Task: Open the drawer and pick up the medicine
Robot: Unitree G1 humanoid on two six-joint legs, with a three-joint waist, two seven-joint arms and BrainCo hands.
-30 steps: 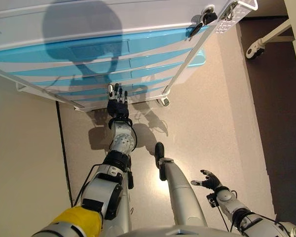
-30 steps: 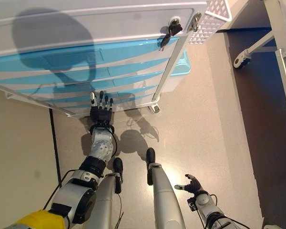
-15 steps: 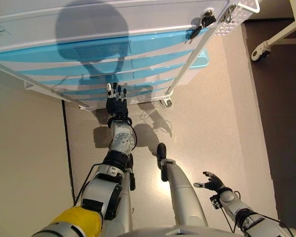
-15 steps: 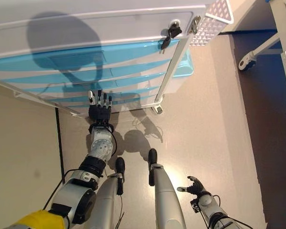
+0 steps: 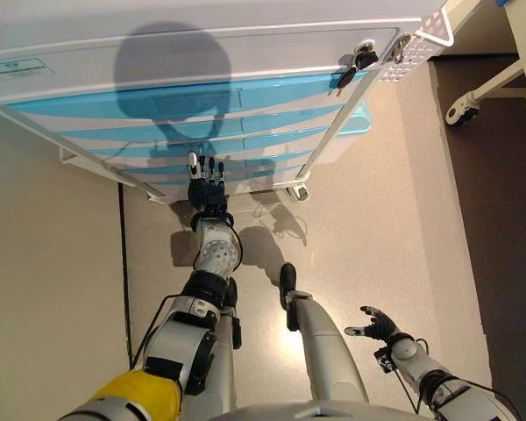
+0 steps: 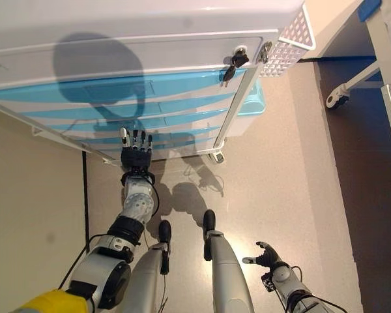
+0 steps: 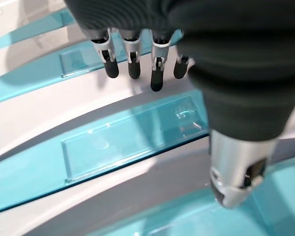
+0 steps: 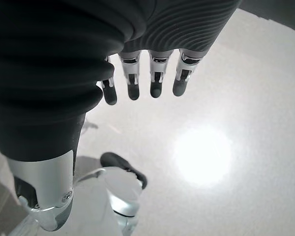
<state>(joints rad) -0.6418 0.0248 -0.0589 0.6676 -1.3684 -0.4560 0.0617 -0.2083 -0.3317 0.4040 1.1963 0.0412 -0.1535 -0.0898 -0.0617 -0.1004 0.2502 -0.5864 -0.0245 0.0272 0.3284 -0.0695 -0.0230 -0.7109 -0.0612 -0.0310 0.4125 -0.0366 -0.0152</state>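
Observation:
A white wheeled cabinet (image 5: 202, 53) has several translucent blue drawers (image 5: 245, 96), all shut. My left hand (image 5: 208, 189) is stretched out in front of the lower drawers with straight fingers, open and empty. In the left wrist view its fingertips (image 7: 132, 69) hover just off a blue drawer front with a clear handle plate (image 7: 132, 140). My right hand (image 5: 377, 324) hangs low at the right over the floor, open and empty, as its fingers (image 8: 155, 78) show in the right wrist view. No medicine is in view.
Keys (image 5: 355, 63) hang in a lock at the cabinet's top right corner. A white perforated basket (image 5: 421, 31) hangs on its side, with a blue tub (image 5: 359, 114) below it. A cabinet caster (image 5: 300, 191) stands near my left hand. Another wheeled frame (image 5: 460, 107) stands at the right.
The whole picture has shifted, so the camera has moved. My left hand stays stretched towards the lower drawers. My right hand has hardly moved.

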